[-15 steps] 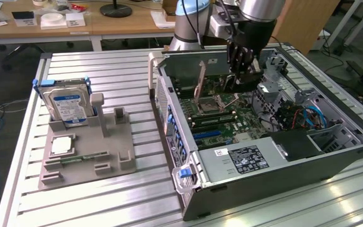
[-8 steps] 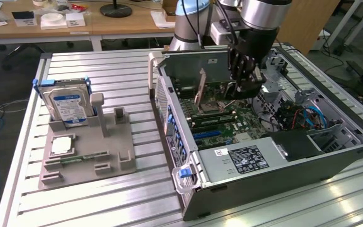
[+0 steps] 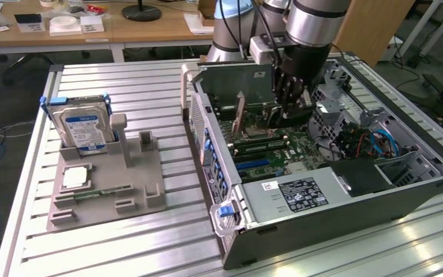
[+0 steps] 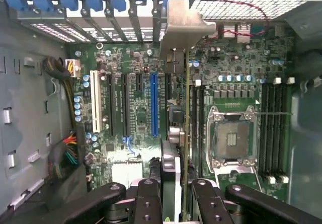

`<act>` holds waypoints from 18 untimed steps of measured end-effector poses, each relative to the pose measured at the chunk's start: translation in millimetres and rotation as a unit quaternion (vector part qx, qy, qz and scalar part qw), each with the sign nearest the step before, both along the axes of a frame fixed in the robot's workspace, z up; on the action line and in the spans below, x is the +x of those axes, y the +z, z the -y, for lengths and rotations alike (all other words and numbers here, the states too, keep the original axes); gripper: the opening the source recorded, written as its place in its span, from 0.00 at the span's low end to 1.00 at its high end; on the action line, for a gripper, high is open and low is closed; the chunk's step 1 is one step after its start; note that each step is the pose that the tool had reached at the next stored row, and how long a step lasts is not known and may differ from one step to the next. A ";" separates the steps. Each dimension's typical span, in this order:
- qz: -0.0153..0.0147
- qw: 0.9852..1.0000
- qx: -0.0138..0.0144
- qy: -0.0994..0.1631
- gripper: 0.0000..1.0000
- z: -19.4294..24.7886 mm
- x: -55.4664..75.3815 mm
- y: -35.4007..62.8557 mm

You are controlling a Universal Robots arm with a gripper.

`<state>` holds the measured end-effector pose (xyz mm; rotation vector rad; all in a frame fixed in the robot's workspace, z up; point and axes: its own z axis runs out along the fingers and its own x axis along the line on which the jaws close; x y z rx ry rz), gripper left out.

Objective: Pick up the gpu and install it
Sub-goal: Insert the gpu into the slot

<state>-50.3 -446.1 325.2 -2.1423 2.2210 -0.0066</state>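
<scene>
Installing step | black fingers clenched on thin brown-edged gpu card, upright inside grey computer case, just at 3 o'clock of blue slot | next: judged straight downward seating.

Tight squeeze inside the case

My way down is open; drive cage and cables crowd one side.

I can't read any text; the labels on the hard drive and power supply stay illegible.
</scene>
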 end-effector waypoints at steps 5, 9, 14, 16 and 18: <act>0.000 1.000 0.000 0.000 0.28 3.2 -7.8 -6.4; -0.001 1.000 0.000 0.000 0.28 6.5 -14.2 -10.7; -0.002 1.000 0.000 0.000 0.28 19.8 -15.3 -15.6; -0.003 1.000 0.000 0.000 0.28 21.2 -15.3 -19.0; -0.003 1.000 0.000 0.000 0.28 21.2 -15.4 -22.6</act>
